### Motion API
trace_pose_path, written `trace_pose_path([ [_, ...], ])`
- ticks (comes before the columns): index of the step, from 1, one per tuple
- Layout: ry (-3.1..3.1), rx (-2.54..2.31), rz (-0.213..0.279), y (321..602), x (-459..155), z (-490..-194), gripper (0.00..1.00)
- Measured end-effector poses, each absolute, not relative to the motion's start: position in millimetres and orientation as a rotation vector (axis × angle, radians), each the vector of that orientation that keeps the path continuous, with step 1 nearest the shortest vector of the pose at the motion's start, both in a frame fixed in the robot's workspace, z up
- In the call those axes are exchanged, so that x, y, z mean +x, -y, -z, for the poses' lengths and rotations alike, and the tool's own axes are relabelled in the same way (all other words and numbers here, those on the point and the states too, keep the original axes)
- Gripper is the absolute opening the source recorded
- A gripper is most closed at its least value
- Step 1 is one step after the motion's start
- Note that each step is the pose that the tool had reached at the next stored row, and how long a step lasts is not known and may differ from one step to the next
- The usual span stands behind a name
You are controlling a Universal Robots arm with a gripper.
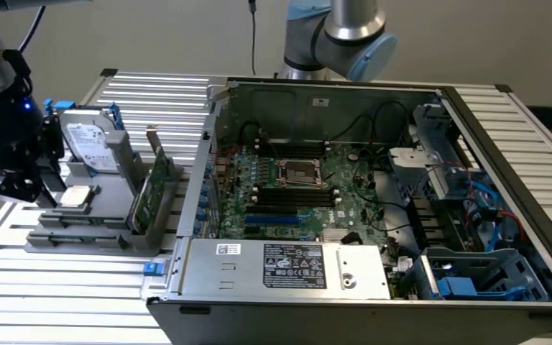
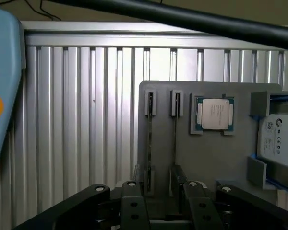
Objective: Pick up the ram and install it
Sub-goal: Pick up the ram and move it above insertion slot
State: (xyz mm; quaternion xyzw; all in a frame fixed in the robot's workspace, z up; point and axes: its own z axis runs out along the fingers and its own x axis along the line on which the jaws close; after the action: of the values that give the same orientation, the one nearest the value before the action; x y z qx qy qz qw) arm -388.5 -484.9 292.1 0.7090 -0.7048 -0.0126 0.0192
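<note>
Currently the claw point(image 2: 162, 188) stands open over the gray holder point(image 2: 211, 158), with both fingers point(image 2: 133, 205) spread and nothing between them, so it grips nothing. Just past the fingers run two narrow holder slots point(image 2: 150, 139), side by side, each with a thin dark line from one end clamp to the other. I judge that the ram stands there on its edge, but I cannot tell in which slot, or whether both are filled. Beside them lies the CPU point(image 2: 213, 114), and beyond it the drive point(image 2: 278, 139).

For the pick-up I would first settle which line is the ram. Then I would bring the claw so that this line lies midway between the fingers, with the fingers parallel to its long faces. I would come down straight, close at mid-length on the flat sides, and lift straight up, so that it does not twist in the clamps.

In the exterior view a wide green card point(image 1: 149, 192) with a metal bracket stands at the holder's side nearest the case point(image 1: 333, 100) — too wide for the ram, I think. The black board slots point(image 1: 295, 194) look free, though they are small and dark. The right holder slot's end nearest the claw is partly hidden behind a finger, and the drive is cut off at the frame edge.
</note>
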Motion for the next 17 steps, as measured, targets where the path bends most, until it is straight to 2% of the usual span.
trace_pose_path([
  [17, 2.162, 2.225, 0.038, 488, -390, -261, 0.36],
])
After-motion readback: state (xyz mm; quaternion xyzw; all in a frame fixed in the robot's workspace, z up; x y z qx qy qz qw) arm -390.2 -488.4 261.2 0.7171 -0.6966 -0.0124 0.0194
